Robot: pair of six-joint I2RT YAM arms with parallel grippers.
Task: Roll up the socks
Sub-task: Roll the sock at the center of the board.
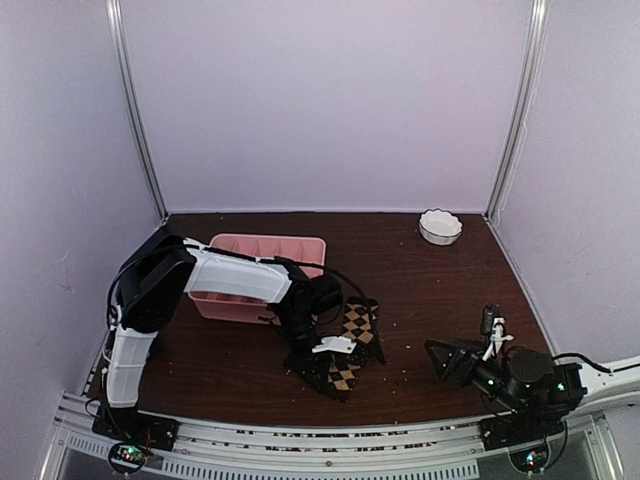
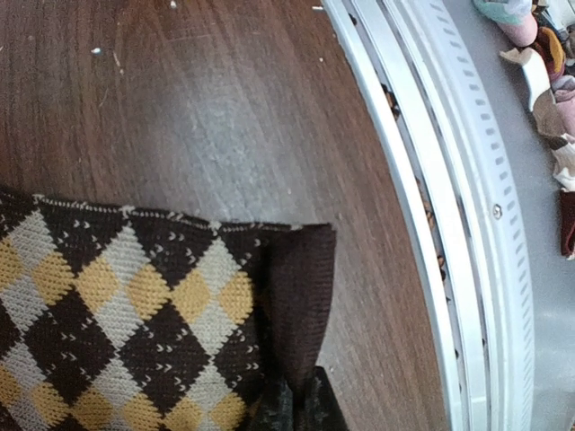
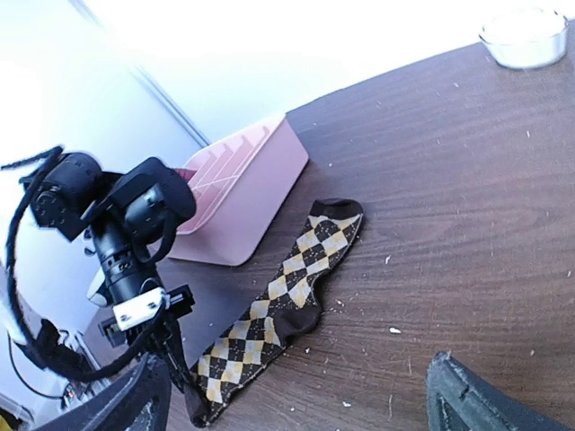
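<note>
The left end effector pinches the checkered sock at its cuff end, flat on the desk beside the pink tray, apparently to begin rolling; the right end effector waits wide open, empty.

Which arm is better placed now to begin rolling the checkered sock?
Left. The left gripper is shut on the near end of the checkered sock; the right gripper stands open, apart from it.

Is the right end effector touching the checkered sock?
Apart. The top external view shows a stretch of bare table between the open right end effector and the checkered sock.
</note>
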